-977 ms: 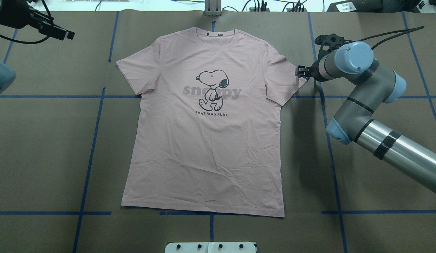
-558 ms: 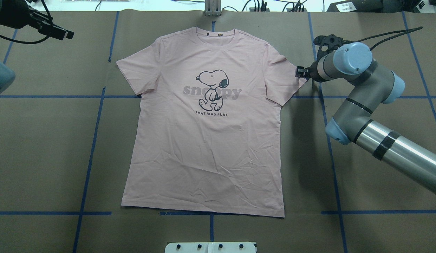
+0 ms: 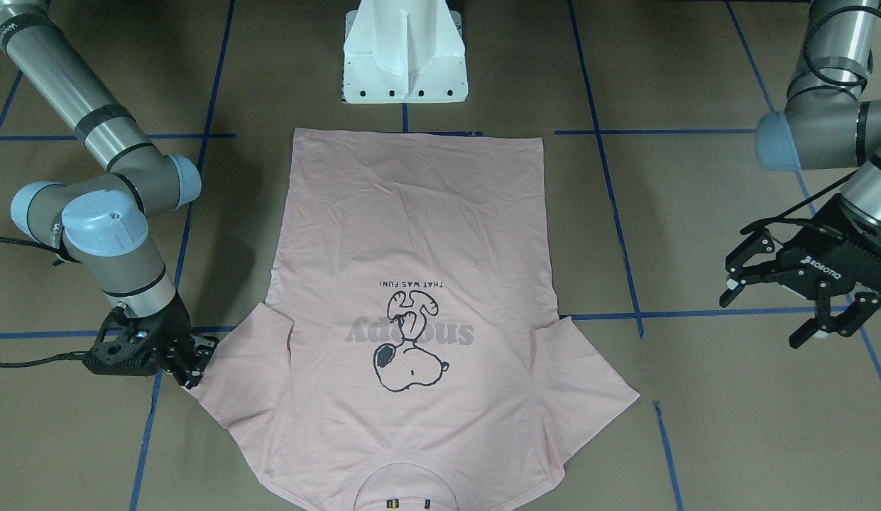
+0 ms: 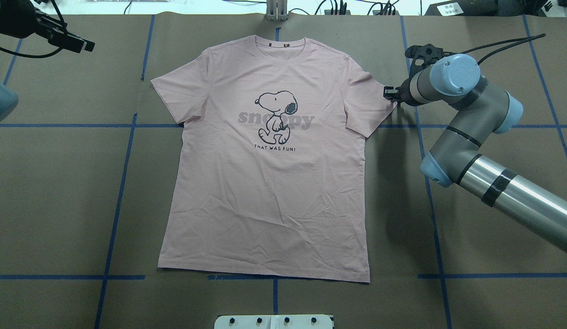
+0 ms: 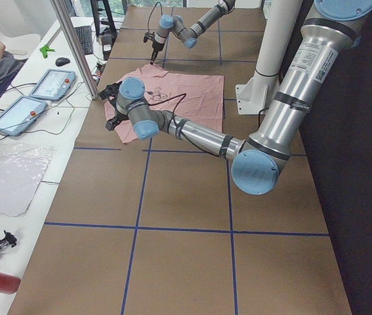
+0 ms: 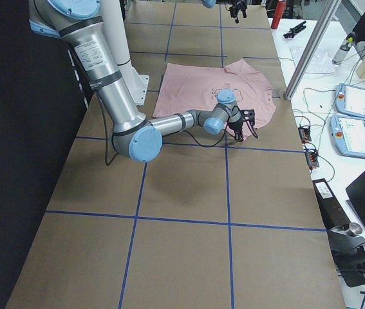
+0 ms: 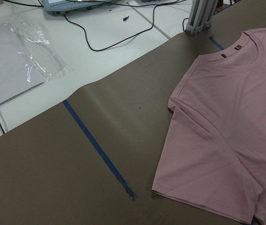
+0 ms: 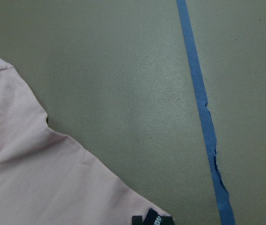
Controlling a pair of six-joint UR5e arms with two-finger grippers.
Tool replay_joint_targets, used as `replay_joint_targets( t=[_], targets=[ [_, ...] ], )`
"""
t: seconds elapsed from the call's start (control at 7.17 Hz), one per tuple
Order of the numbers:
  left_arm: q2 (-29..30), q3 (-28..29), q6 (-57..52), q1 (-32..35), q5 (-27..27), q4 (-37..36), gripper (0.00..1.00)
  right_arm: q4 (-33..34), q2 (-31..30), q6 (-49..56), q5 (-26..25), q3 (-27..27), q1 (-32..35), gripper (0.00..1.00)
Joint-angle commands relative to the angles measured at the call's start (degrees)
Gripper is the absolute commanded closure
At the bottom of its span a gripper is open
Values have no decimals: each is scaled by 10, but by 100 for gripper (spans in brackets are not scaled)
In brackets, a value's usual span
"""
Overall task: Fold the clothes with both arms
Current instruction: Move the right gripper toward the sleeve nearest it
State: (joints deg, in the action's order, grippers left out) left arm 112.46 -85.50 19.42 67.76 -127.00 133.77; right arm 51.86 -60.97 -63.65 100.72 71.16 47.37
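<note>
The clothes are one pink T-shirt [image 4: 269, 183] with a dog print, lying flat and face up on the brown table, collar at the far side. It also shows in the front view [image 3: 419, 234]. My right gripper [image 4: 389, 93] sits low at the outer corner of the shirt's right sleeve. In the front view its fingers [image 3: 197, 362] look nearly shut on the sleeve's edge, so it reads as closing. The right wrist view has the sleeve [image 8: 39, 178] and the gripper's black fingertips [image 8: 154, 219]. My left gripper [image 3: 763, 316] hangs open and empty above bare table, well off the left sleeve [image 7: 203, 140].
The white pedestal base [image 3: 405, 57] stands at the near table edge, below the shirt's hem. Blue tape lines [image 4: 123, 151] cross the table. An aluminium post [image 7: 201, 16] rises just beyond the collar. A side table carries pendants [image 5: 48, 82], cables and a plastic bag [image 7: 15, 51].
The right arm's wrist and elbow have shifted slightly toward the far side and the shirt, while the gripper stays at the sleeve corner. The left gripper has barely moved.
</note>
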Motion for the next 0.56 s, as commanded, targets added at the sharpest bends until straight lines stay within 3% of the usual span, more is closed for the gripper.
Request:
replay_joint_targets(
  t=[0.0, 0.42],
  targets=[
    [0, -2, 0, 0, 0, 0, 0, 21, 13, -2, 0, 4, 0, 100],
    [-2, -3, 1, 0, 0, 0, 0, 179, 79, -3, -3, 56, 0, 100]
  ],
)
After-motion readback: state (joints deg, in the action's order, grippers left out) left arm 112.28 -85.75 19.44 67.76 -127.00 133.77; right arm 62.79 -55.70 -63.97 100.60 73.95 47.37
